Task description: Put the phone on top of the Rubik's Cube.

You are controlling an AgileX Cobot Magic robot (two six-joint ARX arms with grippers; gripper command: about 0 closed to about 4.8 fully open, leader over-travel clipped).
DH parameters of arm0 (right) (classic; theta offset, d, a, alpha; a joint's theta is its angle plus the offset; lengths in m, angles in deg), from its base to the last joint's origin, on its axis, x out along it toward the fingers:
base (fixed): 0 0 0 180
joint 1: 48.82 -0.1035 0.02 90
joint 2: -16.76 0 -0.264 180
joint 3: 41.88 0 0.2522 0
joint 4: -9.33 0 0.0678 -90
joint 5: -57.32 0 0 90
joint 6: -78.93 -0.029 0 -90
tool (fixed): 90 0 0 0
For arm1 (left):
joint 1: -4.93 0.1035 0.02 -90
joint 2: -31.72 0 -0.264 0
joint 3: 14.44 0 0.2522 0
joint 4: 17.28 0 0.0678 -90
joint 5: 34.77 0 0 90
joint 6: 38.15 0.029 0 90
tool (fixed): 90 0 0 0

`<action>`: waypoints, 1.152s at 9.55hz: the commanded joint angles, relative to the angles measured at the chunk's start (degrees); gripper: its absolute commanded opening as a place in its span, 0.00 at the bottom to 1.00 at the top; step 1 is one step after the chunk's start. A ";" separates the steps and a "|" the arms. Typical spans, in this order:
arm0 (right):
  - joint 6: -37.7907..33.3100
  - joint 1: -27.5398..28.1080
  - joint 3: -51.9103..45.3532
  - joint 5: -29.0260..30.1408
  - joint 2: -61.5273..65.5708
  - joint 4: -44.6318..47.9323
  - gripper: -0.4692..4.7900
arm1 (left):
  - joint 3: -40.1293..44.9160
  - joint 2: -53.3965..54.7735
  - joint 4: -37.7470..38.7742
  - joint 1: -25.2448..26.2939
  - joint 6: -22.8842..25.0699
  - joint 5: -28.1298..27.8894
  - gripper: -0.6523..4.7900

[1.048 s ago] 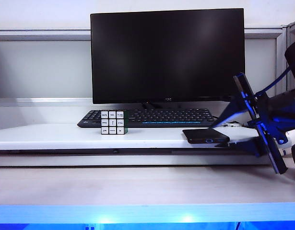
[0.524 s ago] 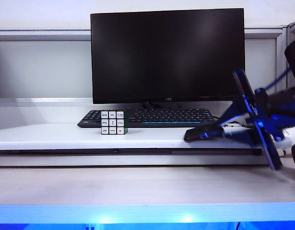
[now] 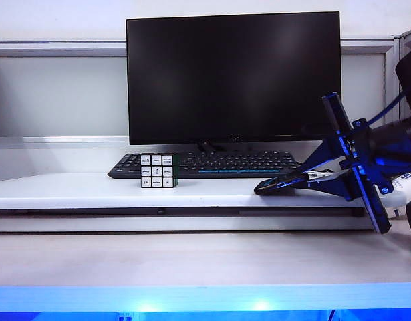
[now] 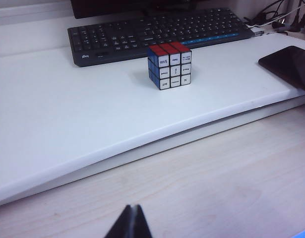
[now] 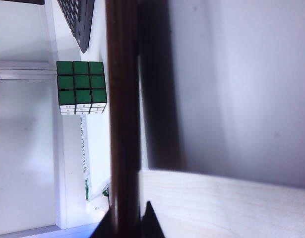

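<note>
I see my right gripper (image 3: 280, 183) clamped on the phone (image 3: 272, 185) at the worktop's (image 3: 71, 190) right front edge; the Rubik's Cube (image 3: 158, 170) stands well apart, mid-worktop. My left gripper (image 4: 128, 224) hangs closed, empty.

No text can be read with certainty. Small dark marks are printed on the white tiles of the Rubik's Cube (image 4: 176, 71) — too small to be made out. Pale key legends on the keyboard (image 4: 152, 34) are likewise illegible.
</note>
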 commanded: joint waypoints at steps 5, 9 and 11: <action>0.48 -2.49 3.58 -0.37 -0.09 8.61 0.08 | 0.13 0.02 1.22 0.07 0.07 -4.94 0.11; 3.67 -8.59 11.04 -2.05 -0.09 3.45 0.08 | 0.11 0.02 0.94 0.07 0.28 -11.41 0.11; 7.45 -10.16 16.13 -3.06 -0.09 -3.61 0.08 | 0.11 0.02 0.07 0.07 0.52 -11.98 0.11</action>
